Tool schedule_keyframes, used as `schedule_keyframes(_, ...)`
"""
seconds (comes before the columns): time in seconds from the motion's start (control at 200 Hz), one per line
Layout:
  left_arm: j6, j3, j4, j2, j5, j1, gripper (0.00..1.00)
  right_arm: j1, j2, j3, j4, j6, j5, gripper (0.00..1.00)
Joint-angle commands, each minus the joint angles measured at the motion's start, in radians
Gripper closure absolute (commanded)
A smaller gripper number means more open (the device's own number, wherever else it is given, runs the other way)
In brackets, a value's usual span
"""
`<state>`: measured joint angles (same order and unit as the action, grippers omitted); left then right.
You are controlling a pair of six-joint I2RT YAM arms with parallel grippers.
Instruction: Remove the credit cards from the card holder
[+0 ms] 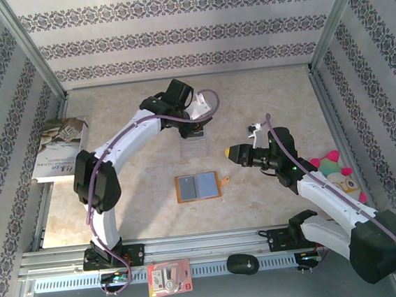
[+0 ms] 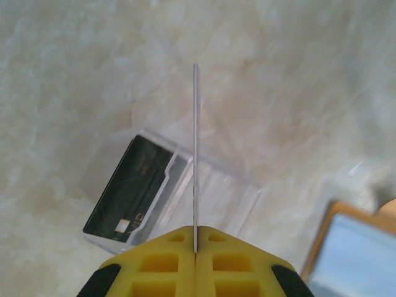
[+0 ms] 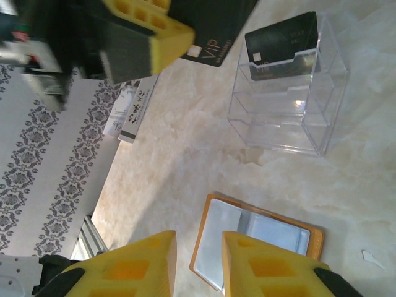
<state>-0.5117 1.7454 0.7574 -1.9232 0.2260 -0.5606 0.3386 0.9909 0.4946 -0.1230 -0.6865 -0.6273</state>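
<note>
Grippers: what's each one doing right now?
Left gripper: closed on a black credit card.
Right gripper: open, holding nothing.

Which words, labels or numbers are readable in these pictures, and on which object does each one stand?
"VIP": on the black card held in the left gripper.
Book cover: print too blurred to read.
Second card in the clear stand: marks too small to read.
Red-and-white packet: too small to read.

Clear glossy plastic stand point(image 3: 291, 93); glossy black credit card point(image 3: 281, 40); tan leather card holder point(image 3: 272, 232); smooth tabletop point(image 3: 185, 154).
</note>
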Motion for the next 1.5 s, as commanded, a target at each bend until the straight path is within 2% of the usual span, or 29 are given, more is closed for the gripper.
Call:
schedule_keyframes(0.0, -0.284, 0.005, 0.065, 0.002, -0.088, 0.019, 1.0, -0.019, 0.008, -0.014, -0.023, -0.01, -0.02, 0.75)
schedule_keyframes(0.11, -0.352, -0.014, -0.021, 0.004, -0.073, 0.04, 1.0, -0.028, 0.022, -0.016, -0.024, -0.008, -0.022, 0.74)
schedule_keyframes(0.18, -0.367, 0.016, -0.014, -0.018, -0.045, 0.056, 1.0, -0.035, 0.036, -0.013, -0.024, -0.006, -0.02, 0.74)
schedule_keyframes(0.305, -0.435, 0.053, 0.029, -0.07, -0.064, 0.059, 1.0, -0.044, 0.062, -0.005, -0.031, -0.004, -0.029, 0.75)
schedule_keyframes(0.395, -0.482, 0.02, 0.003, -0.068, -0.077, 0.065, 1.0, -0.051, 0.076, -0.002, -0.035, -0.004, -0.029, 0.75)
schedule_keyframes(0.49, -0.489, -0.001, -0.02, -0.058, -0.034, 0.082, 1.0, -0.054, 0.09, 0.002, -0.035, -0.002, -0.025, 0.75)
schedule_keyframes(0.67, -0.496, 0.019, -0.032, -0.087, -0.025, 0.088, 1.0, -0.056, 0.12, 0.01, -0.048, -0.008, -0.034, 0.75)
schedule_keyframes(1.499, -0.539, -0.029, -0.123, -0.134, -0.11, 0.088, 1.0, -0.075, 0.13, 0.012, -0.052, -0.013, -0.038, 0.74)
